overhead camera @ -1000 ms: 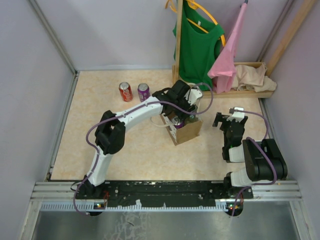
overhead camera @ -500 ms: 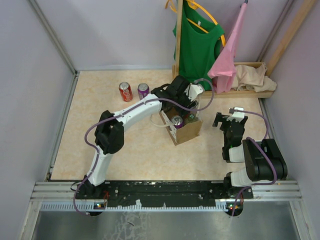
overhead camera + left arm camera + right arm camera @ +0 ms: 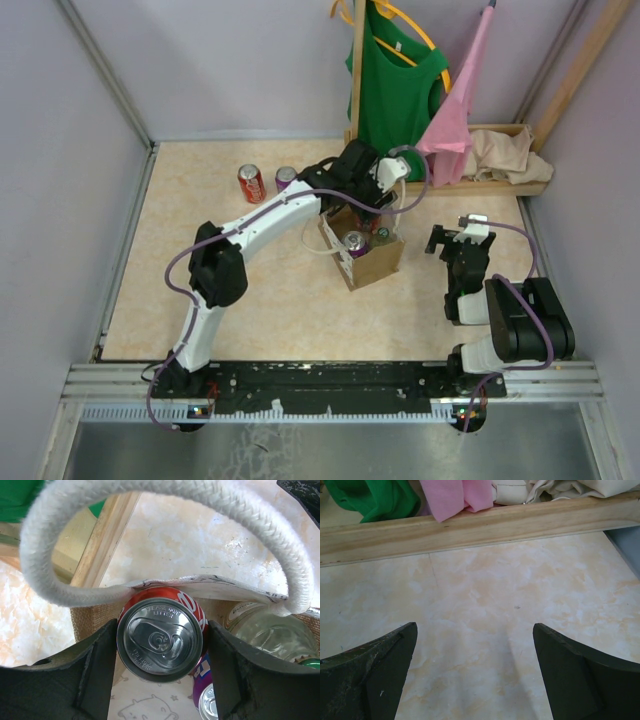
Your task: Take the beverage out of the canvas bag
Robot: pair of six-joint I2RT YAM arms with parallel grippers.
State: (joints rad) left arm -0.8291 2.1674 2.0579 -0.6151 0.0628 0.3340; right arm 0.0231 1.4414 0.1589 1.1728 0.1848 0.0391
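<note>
The tan canvas bag (image 3: 372, 262) stands at mid-table with a white rope handle (image 3: 60, 587) looping past the left wrist camera. My left gripper (image 3: 162, 647) is shut on a red beverage can (image 3: 162, 632), gripping its sides just above the bag's rim (image 3: 165, 582). In the top view the left gripper (image 3: 366, 190) hovers over the bag's far edge and partly hides that can. Inside the bag sit a purple can (image 3: 209, 700) and a clear glass bottle (image 3: 267, 630). My right gripper (image 3: 475, 672) stands open over bare tabletop to the right of the bag, also seen as the right gripper (image 3: 460, 237).
A red can (image 3: 251, 184) and a purple can (image 3: 286, 177) stand on the table left of the bag. Behind it is a wooden rack (image 3: 500, 185) with a green shirt (image 3: 395, 90), a pink cloth (image 3: 455, 110) and a beige cloth heap (image 3: 510, 152).
My left gripper has risen and drawn back toward the rack with the red can, uncovering the cans left in the bag. The right arm has not moved.
</note>
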